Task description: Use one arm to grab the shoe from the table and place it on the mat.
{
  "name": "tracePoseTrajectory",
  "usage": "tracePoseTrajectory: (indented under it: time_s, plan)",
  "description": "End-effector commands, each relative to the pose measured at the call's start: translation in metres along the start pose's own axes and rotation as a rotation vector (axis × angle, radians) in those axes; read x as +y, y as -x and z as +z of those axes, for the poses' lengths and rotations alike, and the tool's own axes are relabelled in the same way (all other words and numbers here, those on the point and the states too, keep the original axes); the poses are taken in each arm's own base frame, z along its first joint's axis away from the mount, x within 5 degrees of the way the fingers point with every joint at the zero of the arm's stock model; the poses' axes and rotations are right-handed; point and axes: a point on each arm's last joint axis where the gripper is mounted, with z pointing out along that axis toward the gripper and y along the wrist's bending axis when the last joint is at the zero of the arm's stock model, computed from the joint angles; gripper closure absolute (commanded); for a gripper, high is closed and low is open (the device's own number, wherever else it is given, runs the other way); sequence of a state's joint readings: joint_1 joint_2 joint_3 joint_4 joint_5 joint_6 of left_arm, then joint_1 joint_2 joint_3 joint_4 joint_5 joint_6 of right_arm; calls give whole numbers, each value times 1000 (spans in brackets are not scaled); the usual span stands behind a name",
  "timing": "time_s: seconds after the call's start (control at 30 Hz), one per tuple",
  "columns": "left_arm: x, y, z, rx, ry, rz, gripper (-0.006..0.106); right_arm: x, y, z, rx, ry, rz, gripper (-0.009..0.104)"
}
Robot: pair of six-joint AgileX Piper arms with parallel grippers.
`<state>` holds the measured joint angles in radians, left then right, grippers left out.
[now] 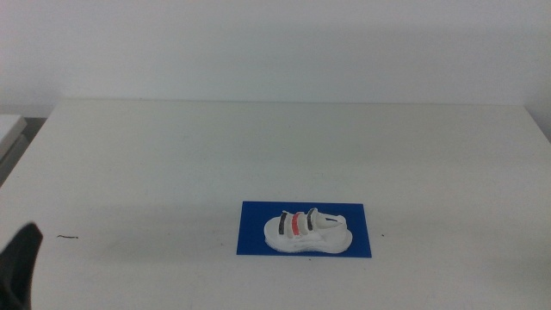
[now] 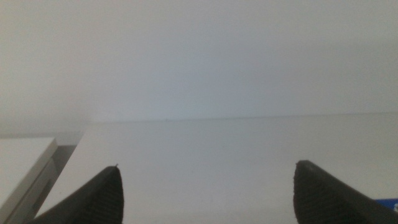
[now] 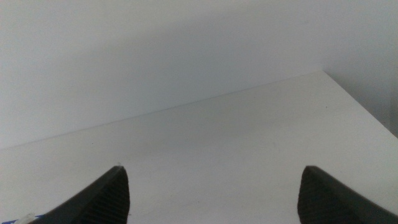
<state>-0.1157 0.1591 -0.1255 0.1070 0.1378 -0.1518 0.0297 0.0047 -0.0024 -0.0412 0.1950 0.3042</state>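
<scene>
Shoe (image 1: 306,232) lay flat on blue mat (image 1: 251,241), near front of table (image 1: 258,146). Job looked done. Left gripper (image 2: 205,193) was raised at left edge, jaws wide, holding nothing. Right gripper (image 3: 214,193) out of middle view, jaws wide too. Best: stay back, don't bump shoe.

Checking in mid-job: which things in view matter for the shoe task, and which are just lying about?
Job things: shoe, lying on the blue mat; table; left gripper, open, moving at the table's near left; right gripper, open.

Lying about: small dark mark on the table.
</scene>
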Motion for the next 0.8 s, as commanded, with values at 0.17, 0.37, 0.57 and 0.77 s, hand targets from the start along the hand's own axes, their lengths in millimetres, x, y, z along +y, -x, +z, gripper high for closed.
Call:
tracePoseTrajectory:
  time_s: [0.17,0.37,0.57,0.77]
  plan:
    - [1,-29,-8,-81,-2,-17,7,0,0,0,-10,3,-11,16]
    - [2,-33,-8,-35,4,-21,7,0,0,0,-10,3,-11,16]
    - [1,-28,-8,-92,-4,-23,7,0,0,0,-10,3,-11,16]
    - [1,-27,-9,-112,-7,-22,7,0,0,0,-10,3,-11,16]
